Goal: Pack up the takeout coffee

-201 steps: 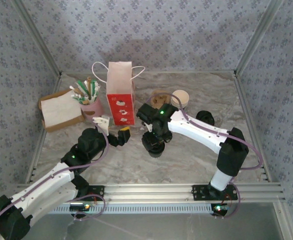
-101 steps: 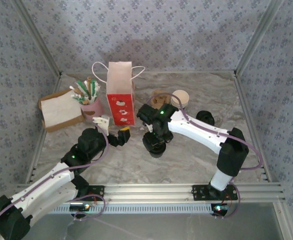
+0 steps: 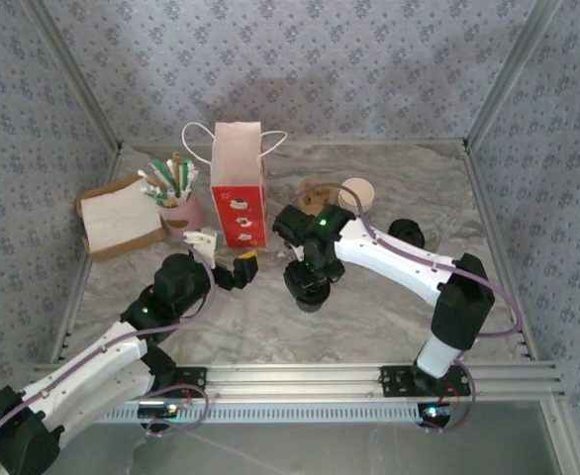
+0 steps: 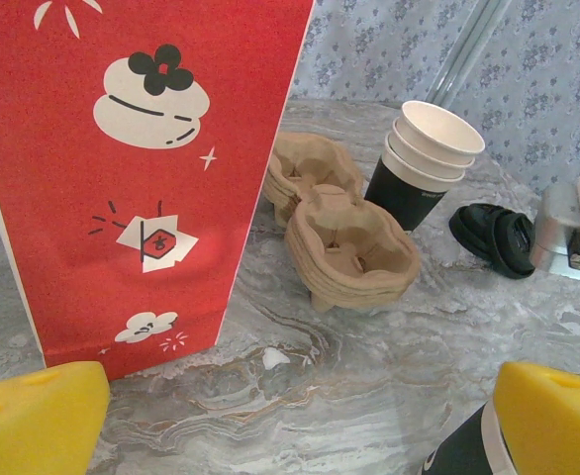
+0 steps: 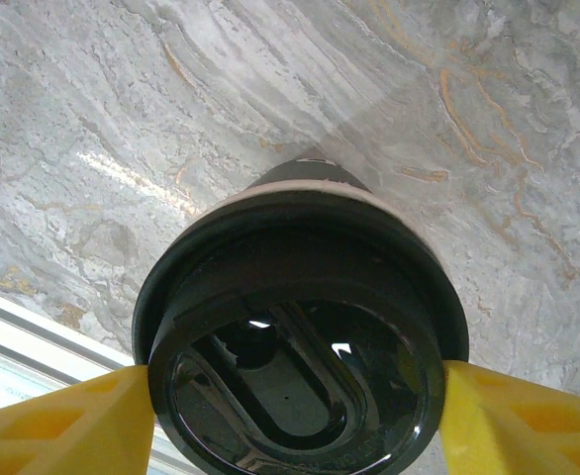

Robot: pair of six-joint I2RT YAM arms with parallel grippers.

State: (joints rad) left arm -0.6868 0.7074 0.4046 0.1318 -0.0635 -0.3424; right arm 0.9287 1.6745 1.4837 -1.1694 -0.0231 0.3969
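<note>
Two steps look left to me: lifting the capped cup and lowering it into the bag. At the far left of the counter (image 3: 369, 322) sit a brown napkin tray (image 3: 122, 223) and a pink holder of stirrers (image 3: 176, 203). Next stands the red bag (image 3: 239, 188), upright. Just in front of it the left claw (image 4: 295, 430) hangs spread and empty. To its right, the right claw (image 5: 295, 401) pinches the black lid (image 5: 300, 327) from both sides. The lid is seated on the black cup (image 5: 305, 173), mid-counter, outside the bag. I cannot tell whether the cup is standing or raised. Further right lie cardboard carriers (image 4: 354, 252), stacked paper cups (image 4: 424, 163) and spare lids (image 3: 407, 233). The bare counter in front gives room; the bag's tall rim and handles need clearing.
</note>
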